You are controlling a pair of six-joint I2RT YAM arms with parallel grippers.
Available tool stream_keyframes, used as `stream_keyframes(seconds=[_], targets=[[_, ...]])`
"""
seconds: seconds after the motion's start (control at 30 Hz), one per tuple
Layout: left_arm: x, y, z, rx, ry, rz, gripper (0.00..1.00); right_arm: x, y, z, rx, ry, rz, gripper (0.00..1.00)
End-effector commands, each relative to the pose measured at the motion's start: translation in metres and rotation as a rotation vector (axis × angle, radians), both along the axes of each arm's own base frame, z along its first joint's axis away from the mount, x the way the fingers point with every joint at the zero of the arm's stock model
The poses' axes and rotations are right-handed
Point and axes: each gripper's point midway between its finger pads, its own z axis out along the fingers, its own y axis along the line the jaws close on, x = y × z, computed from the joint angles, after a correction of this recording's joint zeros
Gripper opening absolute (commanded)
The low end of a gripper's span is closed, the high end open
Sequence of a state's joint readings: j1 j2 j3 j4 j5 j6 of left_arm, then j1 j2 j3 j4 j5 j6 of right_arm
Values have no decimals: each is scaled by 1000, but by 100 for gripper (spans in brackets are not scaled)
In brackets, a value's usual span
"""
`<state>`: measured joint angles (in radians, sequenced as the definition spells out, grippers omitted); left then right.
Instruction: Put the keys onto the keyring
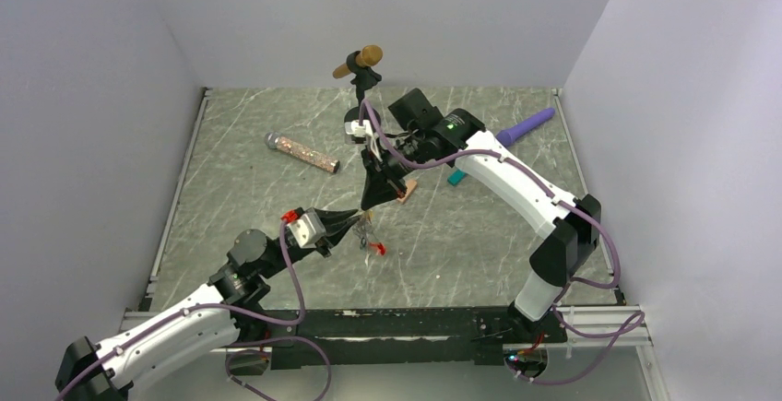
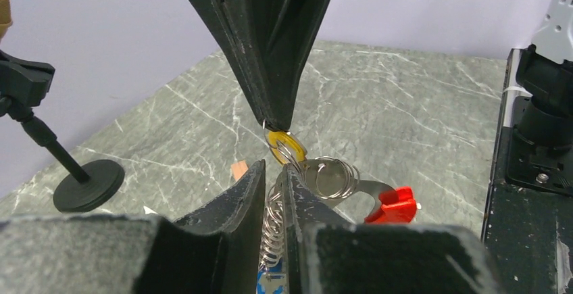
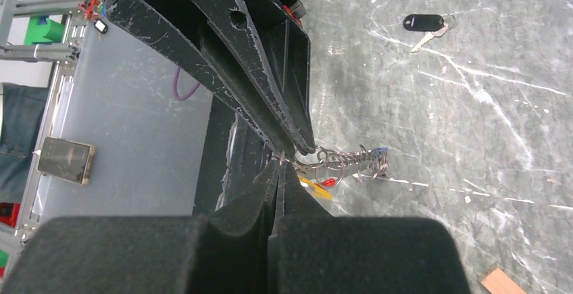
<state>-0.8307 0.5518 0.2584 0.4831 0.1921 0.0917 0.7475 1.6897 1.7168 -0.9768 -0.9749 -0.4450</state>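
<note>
My left gripper [image 1: 355, 225] [image 2: 273, 167] is shut on the keyring [image 2: 276, 216], a silvery chain of wire rings. Its red fob [image 2: 393, 204] [image 1: 378, 248] hangs to the right, above the table. My right gripper [image 1: 373, 206] [image 3: 278, 169] points down from above and is shut on the small ring of the yellow key [image 2: 286, 147] [image 3: 316, 188], held against the chain right at my left fingertips. A blue key tag [image 2: 273, 280] [image 3: 380, 151] shows at the chain's end. The black key [image 3: 424, 22] lies loose on the table.
A salmon block [image 1: 408, 189] [image 2: 239, 169] lies just behind the grippers and a teal block [image 1: 456, 177] lies further right. A purple stick [image 1: 526, 125] lies at the back right and a glittery cylinder [image 1: 304, 152] at the back left. A microphone stand [image 1: 360, 64] [image 2: 88, 184] stands at the back.
</note>
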Motion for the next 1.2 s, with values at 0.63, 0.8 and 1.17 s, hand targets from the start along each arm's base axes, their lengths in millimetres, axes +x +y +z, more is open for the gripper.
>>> stream_keyframes(seconds=[0.63, 0.8, 1.17], targets=[[-7, -2, 11, -37, 25, -44, 23, -4, -5, 26, 78, -33, 12, 0], [-8, -5, 11, -57, 42, -57, 24, -4, -5, 26, 77, -30, 14, 0], [-12, -6, 12, -97, 62, -77, 24, -4, -4, 25, 76, -24, 15, 0]])
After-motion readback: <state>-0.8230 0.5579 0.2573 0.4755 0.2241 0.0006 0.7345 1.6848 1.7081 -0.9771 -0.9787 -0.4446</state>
